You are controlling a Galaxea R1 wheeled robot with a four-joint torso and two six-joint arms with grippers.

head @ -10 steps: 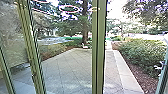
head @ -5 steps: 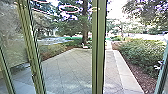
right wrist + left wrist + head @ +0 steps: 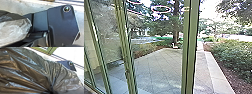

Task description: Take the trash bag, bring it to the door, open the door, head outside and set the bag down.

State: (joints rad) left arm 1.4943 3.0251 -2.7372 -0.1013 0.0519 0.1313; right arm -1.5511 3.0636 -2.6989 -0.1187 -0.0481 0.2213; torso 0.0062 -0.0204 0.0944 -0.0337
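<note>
The trash bag (image 3: 31,73), dark and shiny, spreads large across the left wrist view. Its folds draw together into a tight neck where my left gripper (image 3: 51,90) is shut on it. In the right wrist view, part of the bag (image 3: 13,30) lies beside the robot's dark base plate. Ahead in the head view stands the glass door area, with a thick green upright (image 3: 190,47) right of centre and slanted green frames (image 3: 126,50) to the left. How far the door stands open, I cannot tell.
Beyond the frames, a paved walk (image 3: 159,65) leads out toward a tree trunk (image 3: 175,30). A pale curb (image 3: 216,72) borders it on the right, with shrubs (image 3: 234,53) and brown ground behind. Glass panels and a wall run along the left.
The head camera has turned slightly left: more of the left glass panels shows, and the green post at the far right edge has gone out of view.
</note>
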